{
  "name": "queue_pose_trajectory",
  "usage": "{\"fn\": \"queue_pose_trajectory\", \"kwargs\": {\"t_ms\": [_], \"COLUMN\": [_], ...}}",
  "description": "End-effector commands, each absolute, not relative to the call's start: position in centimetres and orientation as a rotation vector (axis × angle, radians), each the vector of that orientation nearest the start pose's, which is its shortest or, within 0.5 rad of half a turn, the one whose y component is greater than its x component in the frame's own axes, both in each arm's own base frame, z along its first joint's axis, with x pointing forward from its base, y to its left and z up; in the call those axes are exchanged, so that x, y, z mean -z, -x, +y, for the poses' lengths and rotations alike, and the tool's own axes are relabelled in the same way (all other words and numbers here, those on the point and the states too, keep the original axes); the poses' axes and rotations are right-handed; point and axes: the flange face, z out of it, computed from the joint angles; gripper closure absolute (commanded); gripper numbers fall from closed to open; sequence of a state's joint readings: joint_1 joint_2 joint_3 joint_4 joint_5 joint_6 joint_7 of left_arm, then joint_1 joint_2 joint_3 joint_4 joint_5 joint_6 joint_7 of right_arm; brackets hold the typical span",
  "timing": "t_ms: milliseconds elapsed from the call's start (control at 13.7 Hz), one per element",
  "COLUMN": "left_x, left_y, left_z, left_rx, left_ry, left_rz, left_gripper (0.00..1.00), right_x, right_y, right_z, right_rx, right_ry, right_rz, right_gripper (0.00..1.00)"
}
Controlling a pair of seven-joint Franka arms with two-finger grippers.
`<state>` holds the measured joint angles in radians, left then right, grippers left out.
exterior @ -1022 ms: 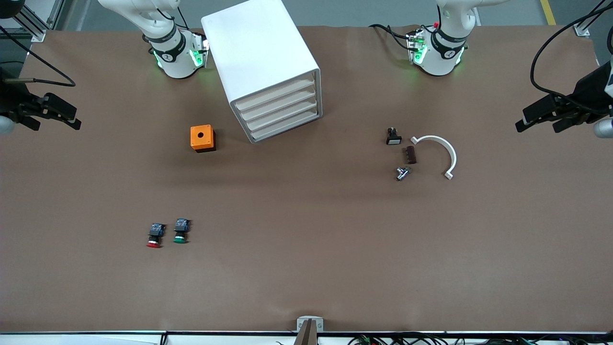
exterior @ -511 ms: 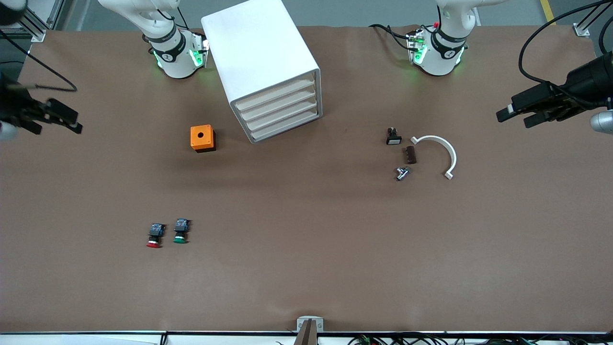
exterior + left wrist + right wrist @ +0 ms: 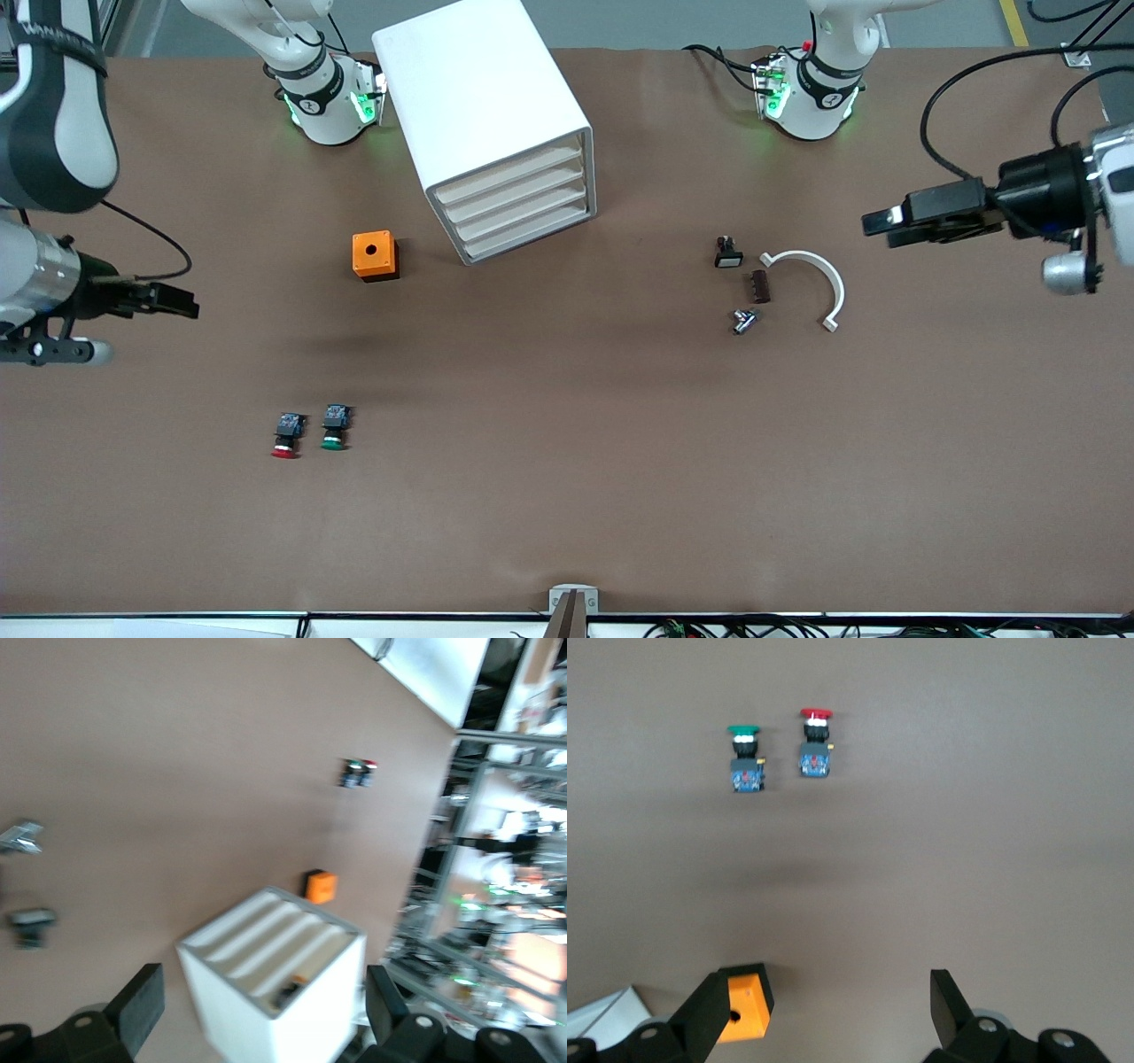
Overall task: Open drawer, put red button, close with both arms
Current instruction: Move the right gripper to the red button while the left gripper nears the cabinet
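The white cabinet (image 3: 483, 106) stands between the two arm bases. Its stacked drawers (image 3: 518, 208) have pale fronts and are all shut. The left wrist view shows the cabinet (image 3: 275, 992) too. The red button (image 3: 284, 439) lies on the table toward the right arm's end, beside a green-capped button (image 3: 334, 429). My right gripper (image 3: 188, 307) hangs open and empty over bare table at that end. In its wrist view the red button (image 3: 815, 746) lies well apart from the gripper (image 3: 833, 1001). My left gripper (image 3: 886, 226) is open and empty over the left arm's end.
An orange box (image 3: 375, 255) with a round hole sits beside the cabinet. Toward the left arm's end lie a white curved piece (image 3: 819, 275), a small black part (image 3: 728, 253), a brown block (image 3: 759, 286) and a metal part (image 3: 744, 321).
Both arms have swung in over the table from its ends. The left gripper moved toward the small parts; the right gripper came down toward the buttons. Nothing on the table moved.
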<state>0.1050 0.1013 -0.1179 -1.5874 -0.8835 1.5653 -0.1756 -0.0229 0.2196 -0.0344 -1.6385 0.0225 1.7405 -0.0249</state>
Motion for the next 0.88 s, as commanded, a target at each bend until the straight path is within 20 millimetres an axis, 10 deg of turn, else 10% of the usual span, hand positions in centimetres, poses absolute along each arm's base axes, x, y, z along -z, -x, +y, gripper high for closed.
{"fn": "queue_pose_trajectory", "kwargs": {"t_ms": [0,511,803], "left_x": [-59.1,-52.9,-47.9], "left_y": [-59.3,-60.2,-60.0], "left_z": [-13.4,-28.3,-33.3], "left_rx": [0.342,0.706,0.914], "left_ry": [-2.159,-2.155,-2.137], "left_rz": [0.384,0.689,0.873], "left_gripper": [0.0,0.0,0.0], "right_x": [-43.0,-30.6,-24.5], "right_y": [-63.2,-66.0,-67.0], "right_z": [-2.4,2.1,2.0], "right_rx": [-0.166,-0.044,0.022], "right_ry": [3.126,3.124,3.124], "right_rz": [0.172,0.298,0.301], "right_gripper": [0.0,0.0,0.0]}}
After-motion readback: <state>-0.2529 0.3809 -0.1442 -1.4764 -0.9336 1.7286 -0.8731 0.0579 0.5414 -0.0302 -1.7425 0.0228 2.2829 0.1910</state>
